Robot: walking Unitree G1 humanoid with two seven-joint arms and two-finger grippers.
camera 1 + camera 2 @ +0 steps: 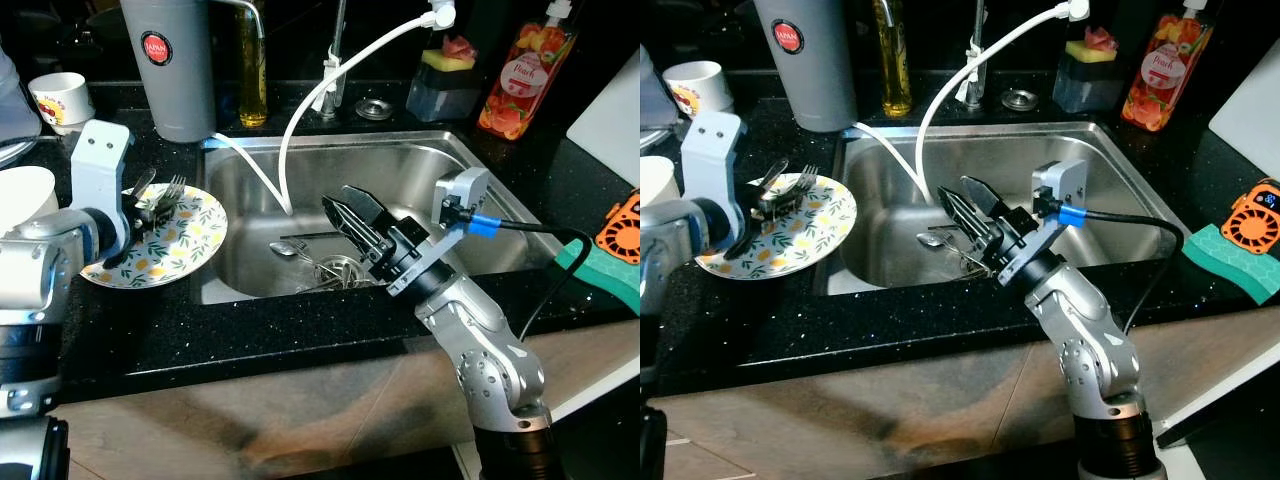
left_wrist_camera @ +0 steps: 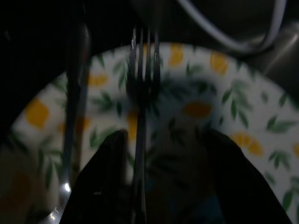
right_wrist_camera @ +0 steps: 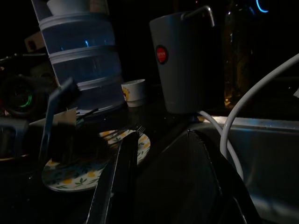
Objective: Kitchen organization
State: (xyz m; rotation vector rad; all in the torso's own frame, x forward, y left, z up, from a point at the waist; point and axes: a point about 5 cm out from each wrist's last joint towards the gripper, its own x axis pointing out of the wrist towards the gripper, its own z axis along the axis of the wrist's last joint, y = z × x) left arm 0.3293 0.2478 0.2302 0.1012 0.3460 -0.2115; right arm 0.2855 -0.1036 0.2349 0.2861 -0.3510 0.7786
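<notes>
A flowered plate sits on the black counter just left of the steel sink. A fork lies on it, tines toward the sink, beside a second utensil. My left gripper hovers low over the plate. It is open, and the fork handle runs between its spread fingers. My right gripper hangs over the middle of the sink, open and holding nothing. A spoon and other cutlery rest near the drain below it.
A white hose loops from the tap into the sink. A grey canister, oil bottle, sponge holder and soap bottle line the back. A cup and white bowl stand left; a green sponge lies right.
</notes>
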